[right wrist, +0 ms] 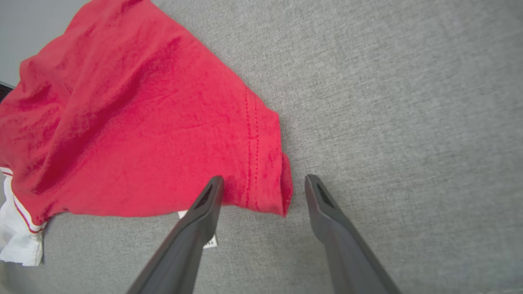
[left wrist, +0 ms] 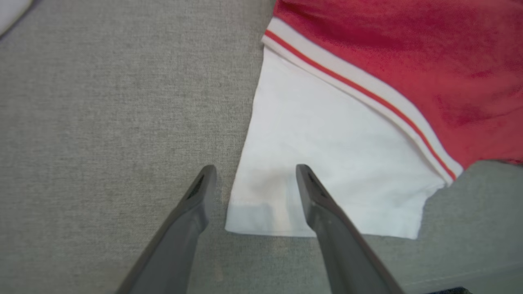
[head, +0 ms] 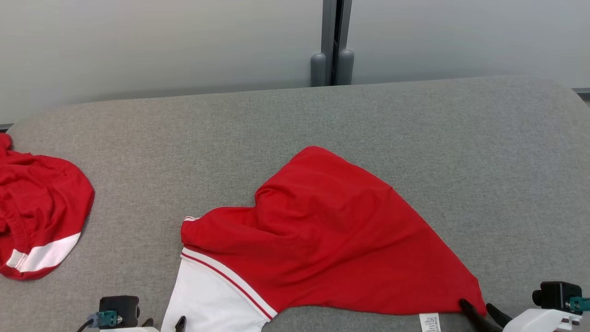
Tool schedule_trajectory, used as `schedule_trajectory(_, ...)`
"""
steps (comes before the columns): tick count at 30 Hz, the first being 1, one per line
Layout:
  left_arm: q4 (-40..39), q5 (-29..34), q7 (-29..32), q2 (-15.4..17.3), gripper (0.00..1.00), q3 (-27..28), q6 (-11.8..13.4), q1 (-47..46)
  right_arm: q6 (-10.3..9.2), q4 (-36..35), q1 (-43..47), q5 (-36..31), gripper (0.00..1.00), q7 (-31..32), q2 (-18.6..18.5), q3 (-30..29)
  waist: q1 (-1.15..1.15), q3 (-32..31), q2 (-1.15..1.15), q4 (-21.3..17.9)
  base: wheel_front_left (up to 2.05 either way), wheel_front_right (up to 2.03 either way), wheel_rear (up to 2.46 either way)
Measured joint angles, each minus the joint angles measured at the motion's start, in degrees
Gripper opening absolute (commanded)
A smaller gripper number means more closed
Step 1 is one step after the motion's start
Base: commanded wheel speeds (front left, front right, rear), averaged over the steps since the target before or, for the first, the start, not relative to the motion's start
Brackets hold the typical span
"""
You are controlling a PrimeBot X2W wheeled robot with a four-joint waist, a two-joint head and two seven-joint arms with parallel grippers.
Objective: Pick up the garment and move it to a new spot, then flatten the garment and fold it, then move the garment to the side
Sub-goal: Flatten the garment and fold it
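Note:
The garment (head: 322, 230) is a red shirt with a white sleeve (head: 207, 299), lying rumpled on the grey padded surface (head: 438, 138) near its front edge. My left gripper (head: 164, 323) is open at the sleeve's near hem. In the left wrist view it (left wrist: 255, 169) straddles the left corner of the white sleeve (left wrist: 327, 155), one finger off the cloth and one over it. My right gripper (head: 481, 311) is open at the garment's right corner. In the right wrist view it (right wrist: 264, 179) has the red hem corner (right wrist: 269, 188) between its fingers, not pinched.
A second red and white garment (head: 37, 216) lies bunched at the surface's left edge. A white care label (head: 429, 322) pokes out under the hem near my right gripper. A pale wall with a grey post (head: 332, 60) stands behind. Bare grey surface stretches to the back and right.

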Motion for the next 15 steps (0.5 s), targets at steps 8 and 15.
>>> schedule_trajectory(8, 6.2, -0.9, -0.2, -0.9, 1.0, -0.7, -1.2, -1.8, 0.0, 1.8, -1.7, 1.2, 1.0, -1.5, 0.0, 2.0, 0.0, 1.1, 0.0, 0.1, 0.0, 0.0, 0.0)
schedule_trajectory(15, 9.0, -2.5, 0.5, -1.5, 0.35, -1.2, -3.4, -3.5, 0.0, 3.0, -2.6, 1.9, 0.38, -2.4, -0.4, 3.2, 0.0, 1.4, 0.0, 0.1, 0.0, 0.0, 0.0)
